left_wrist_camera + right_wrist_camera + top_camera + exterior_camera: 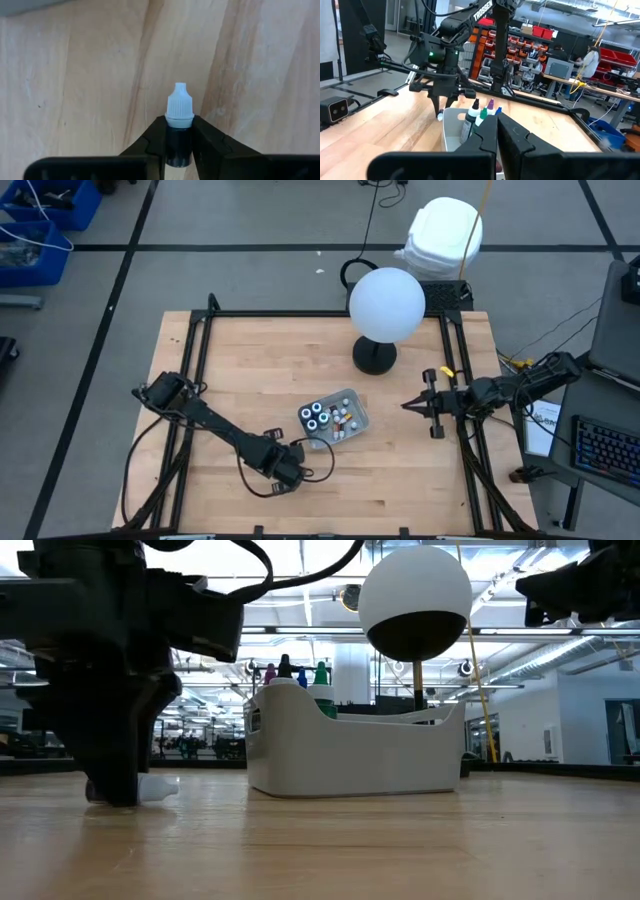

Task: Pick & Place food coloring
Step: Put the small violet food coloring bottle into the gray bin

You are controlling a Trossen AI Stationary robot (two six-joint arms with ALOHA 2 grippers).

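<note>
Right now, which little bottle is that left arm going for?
Start at the wooden table and find the white tray of bottles at its middle. The bottle lies outside it on the bare wood, white-capped and dark-bodied, alone between the left gripper jaws.

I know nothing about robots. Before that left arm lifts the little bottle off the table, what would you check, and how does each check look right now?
1. Bottle sits between the left tool's fingers: ok, a dark finger stands on each side of it.
2. Grip fully tight: cannot tell, the fingers look against the bottle body but firmness does not show.
3. Bottle's cap clear of the fingers: ok, the white cap sticks out past them.
4. Tray ready to receive: ok, it stands beside the left tool with other bottles inside.
5. Right tool out of the way: ok, it is shut and empty, off to the tray's right.
6. Table around the bottle free of obstacles: ok, bare wood in the left wrist view.
</note>
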